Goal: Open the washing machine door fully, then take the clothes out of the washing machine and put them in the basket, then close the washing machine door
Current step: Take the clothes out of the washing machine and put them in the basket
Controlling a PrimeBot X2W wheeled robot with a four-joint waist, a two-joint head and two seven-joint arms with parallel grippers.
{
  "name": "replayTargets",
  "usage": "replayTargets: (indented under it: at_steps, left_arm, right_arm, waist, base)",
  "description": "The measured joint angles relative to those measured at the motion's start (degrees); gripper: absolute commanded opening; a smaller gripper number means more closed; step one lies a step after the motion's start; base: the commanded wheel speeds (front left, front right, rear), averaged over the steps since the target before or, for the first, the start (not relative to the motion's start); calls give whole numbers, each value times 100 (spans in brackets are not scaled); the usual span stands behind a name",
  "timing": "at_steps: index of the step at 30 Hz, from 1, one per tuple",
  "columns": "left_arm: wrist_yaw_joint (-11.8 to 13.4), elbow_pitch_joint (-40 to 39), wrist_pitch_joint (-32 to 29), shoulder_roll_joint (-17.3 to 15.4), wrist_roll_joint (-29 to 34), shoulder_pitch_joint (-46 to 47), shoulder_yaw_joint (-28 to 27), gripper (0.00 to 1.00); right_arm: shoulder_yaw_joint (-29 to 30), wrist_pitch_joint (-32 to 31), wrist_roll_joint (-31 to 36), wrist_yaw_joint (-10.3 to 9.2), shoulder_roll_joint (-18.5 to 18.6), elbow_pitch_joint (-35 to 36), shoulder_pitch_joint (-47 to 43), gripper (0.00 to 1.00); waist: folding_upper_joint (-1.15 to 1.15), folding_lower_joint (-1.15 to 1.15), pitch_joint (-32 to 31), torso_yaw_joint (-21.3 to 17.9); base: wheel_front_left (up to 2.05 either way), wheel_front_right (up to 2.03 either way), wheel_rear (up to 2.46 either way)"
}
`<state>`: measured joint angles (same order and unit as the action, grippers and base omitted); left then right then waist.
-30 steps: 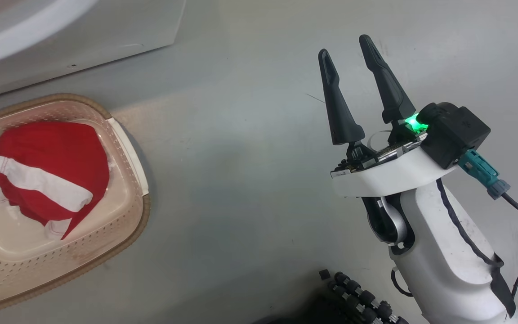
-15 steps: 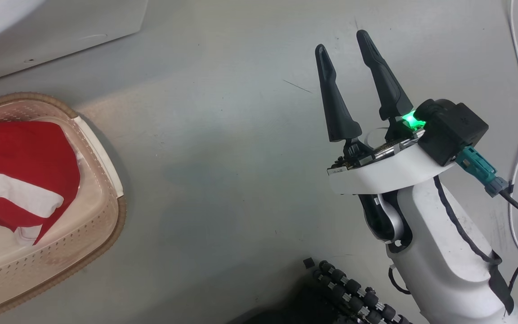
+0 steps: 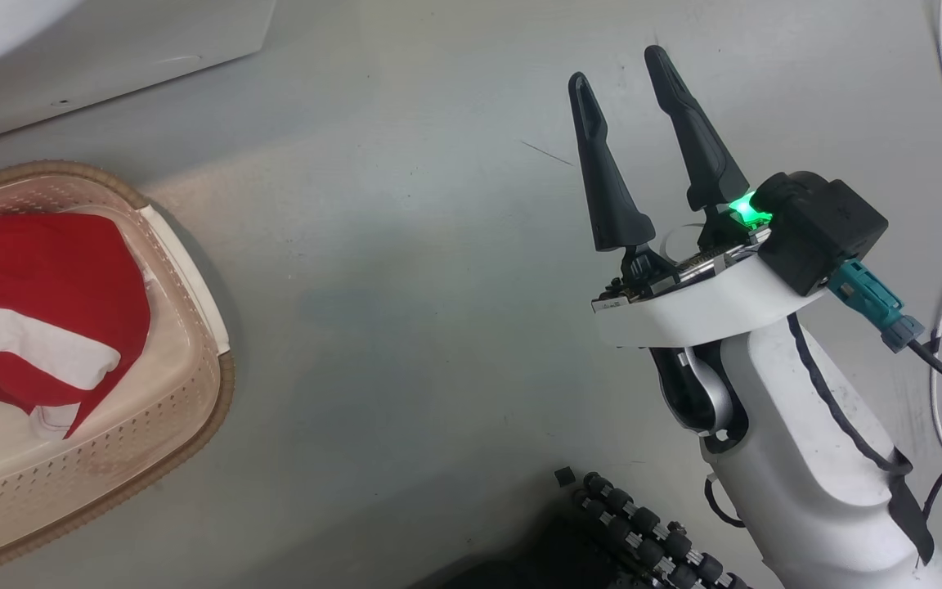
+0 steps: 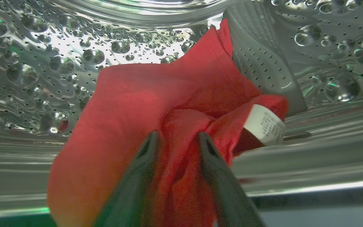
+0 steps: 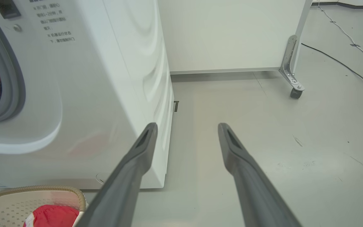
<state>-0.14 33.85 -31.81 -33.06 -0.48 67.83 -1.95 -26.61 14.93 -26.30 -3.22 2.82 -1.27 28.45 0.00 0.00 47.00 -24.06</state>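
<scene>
One red garment lies in the washing machine drum: soft, light, floppy. We'd grab its bunched fold. Left claw straddles that fold; we can't tell if it's pinching. Right claw is spread and empty. A second garment is in the basket.

The big white front-loading washing machine stands upright, a grey rubber ring round its opening. Inside its dimpled steel drum lies a crumpled bright red soft garment, with a small white label at one edge. The small cream perforated plastic basket, brown-rimmed, sits near the machine's front and holds a bunched red-and-white banded garment.
</scene>
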Motion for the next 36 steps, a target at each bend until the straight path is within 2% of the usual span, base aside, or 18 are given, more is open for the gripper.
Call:
replayTargets:
  at_steps: [7,16,25,32,36]
  left_arm:
    - [-23,-29,-10,41,-10,46,18,0]
    - [-75,-215,445,325,-294,166,-91,0]
    - [-64,-311,1279,881,-716,98,-301,0]
    - [-15,-488,2138,1283,-942,-455,-422,0]
    - [-14,-576,2438,1386,-953,-684,-410,0]
  right_arm:
    - [1,0,0,-3,0,0,48,100]
    - [26,0,3,-45,1,1,102,100]
    - [145,0,143,-45,2,-76,159,100]
    - [211,0,298,-44,4,-167,158,100]
    - [244,0,379,-42,4,-196,158,100]
  waist:
    - [0,0,31,10]
    - [0,0,59,40]
    - [0,0,-41,197]
    - [0,0,-196,408]
    - [0,0,-255,499]
  base:
    - [0,0,0]
    - [0,0,0]
    - [0,0,0]
    - [0,0,0]
    - [0,0,0]
